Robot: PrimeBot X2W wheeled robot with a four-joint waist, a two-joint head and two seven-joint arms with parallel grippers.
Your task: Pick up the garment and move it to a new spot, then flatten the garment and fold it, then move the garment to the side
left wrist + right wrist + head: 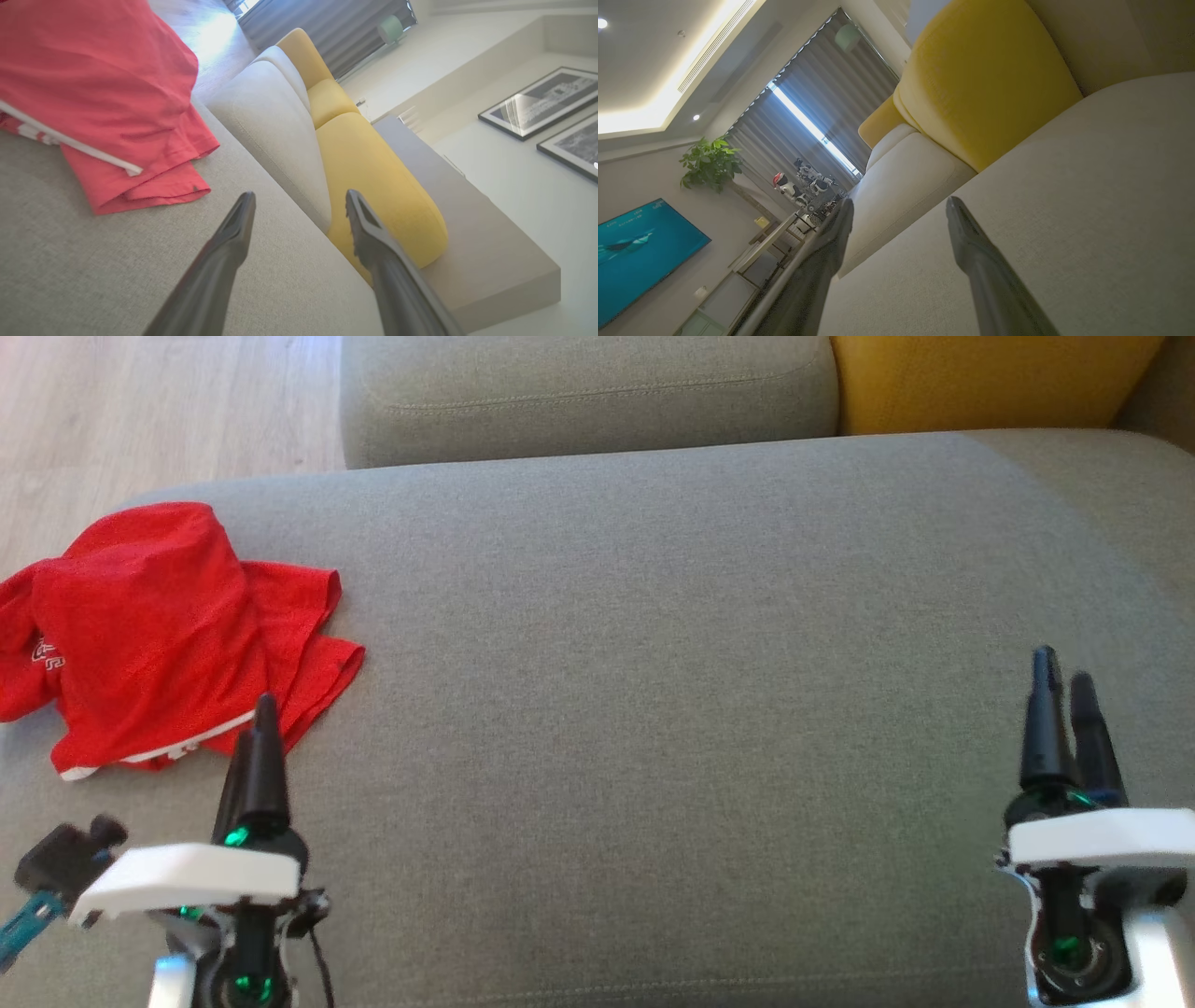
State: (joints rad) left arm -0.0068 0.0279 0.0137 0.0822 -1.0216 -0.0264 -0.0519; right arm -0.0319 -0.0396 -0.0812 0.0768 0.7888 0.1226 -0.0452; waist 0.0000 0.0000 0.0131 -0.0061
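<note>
Garment (159, 635): red with white trim, crumpled in a loose heap at 9 o'clock in the head view, on the grey seat (653, 663) near its left end. White lettering shows on its left side, too small to read. Left gripper (261, 709) at 7 o'clock, its tip overlapping the garment's lower hem in this view. In the left wrist view the garment (93, 93) lies at 10 o'clock, layered hems toward the left gripper (299, 203). The fingers (233, 233) are spread wide with bare seat between them, near the cloth but not touching it, nothing held. Right gripper (1064, 677) at 4 o'clock, well apart from the garment, over bare seat. In the right wrist view the right gripper (899, 210) likewise has a wide gap and is empty. Grey cushion (579, 392) at 12 o'clock, yellow cushion (980, 378) at 1 o'clock, wood floor (140, 411) at 11 o'clock.
</note>
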